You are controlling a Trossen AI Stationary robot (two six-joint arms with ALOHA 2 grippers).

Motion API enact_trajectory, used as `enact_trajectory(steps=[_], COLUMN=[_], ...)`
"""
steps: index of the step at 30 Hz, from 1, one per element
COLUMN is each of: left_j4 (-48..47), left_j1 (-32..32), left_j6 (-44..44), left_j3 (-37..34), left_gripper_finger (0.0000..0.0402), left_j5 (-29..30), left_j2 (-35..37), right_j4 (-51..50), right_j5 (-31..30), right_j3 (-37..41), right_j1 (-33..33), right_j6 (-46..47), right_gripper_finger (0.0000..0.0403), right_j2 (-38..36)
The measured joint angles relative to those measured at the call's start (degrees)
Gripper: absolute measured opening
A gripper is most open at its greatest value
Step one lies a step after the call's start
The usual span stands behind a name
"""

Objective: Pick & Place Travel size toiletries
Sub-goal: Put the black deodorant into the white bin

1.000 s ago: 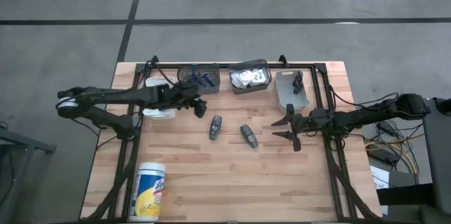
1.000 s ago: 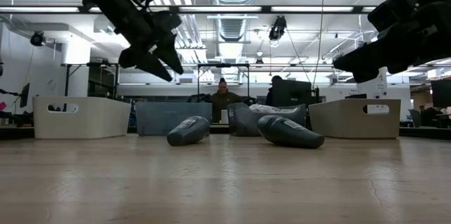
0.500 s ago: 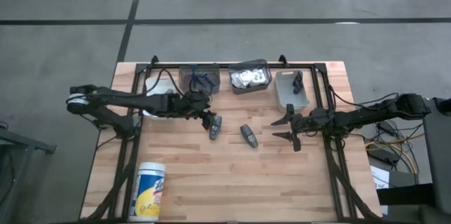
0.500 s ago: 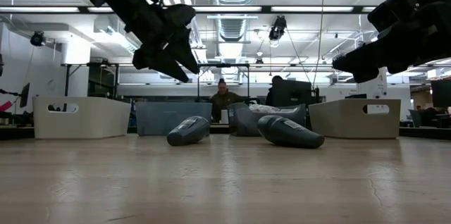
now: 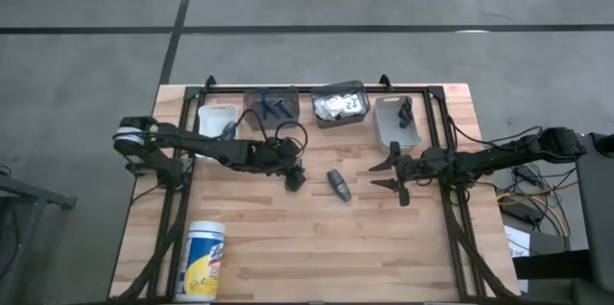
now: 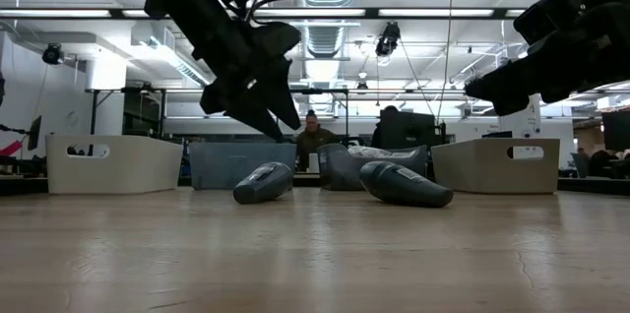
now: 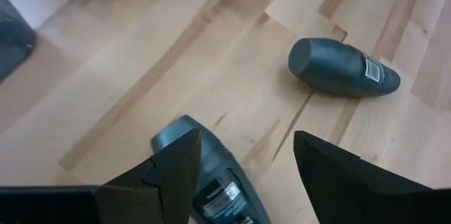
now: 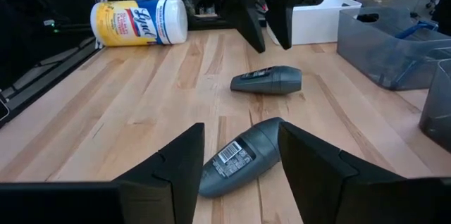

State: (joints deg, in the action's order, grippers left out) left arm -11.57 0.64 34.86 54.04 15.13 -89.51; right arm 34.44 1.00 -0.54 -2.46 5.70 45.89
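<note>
Two dark grey oblong tubes lie on their sides mid-table. My left gripper (image 5: 294,173) hangs open just above the left tube (image 7: 220,182), fingers slanting down on either side of it and clear of it, as the low view (image 6: 264,182) shows. The other tube (image 5: 338,184) lies a little to its right. My right gripper (image 5: 386,176) stands open at the right, raised above the table, short of that tube (image 8: 243,157), and touches nothing.
Along the far edge stand a white bin (image 5: 217,118), a grey bin with blue sticks (image 5: 271,106), a dark grey bin with white packets (image 5: 341,105) and a grey bin with a black piece (image 5: 397,123). A white canister (image 5: 203,259) lies near the front left corner.
My left gripper has swung away from the far bins toward the table's right and near side and has sunk, coming over the left tube. Its fingers have stayed open. Both tubes lie where they were.
</note>
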Motion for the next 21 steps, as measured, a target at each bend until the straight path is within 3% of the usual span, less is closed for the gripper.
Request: enact_trajectory(steps=[21], left_j4=[-5.44], left_j1=[1.79], left_j6=[11.11], left_j3=[0.96], left_gripper_finger=[0.0232], left_j5=[5.39], left_j2=[-4.79], right_j4=[-0.02], right_j5=[0.0], right_j3=[0.0], right_j1=[-0.01], right_j6=[0.01], right_gripper_finger=[0.0109], right_j2=[0.01])
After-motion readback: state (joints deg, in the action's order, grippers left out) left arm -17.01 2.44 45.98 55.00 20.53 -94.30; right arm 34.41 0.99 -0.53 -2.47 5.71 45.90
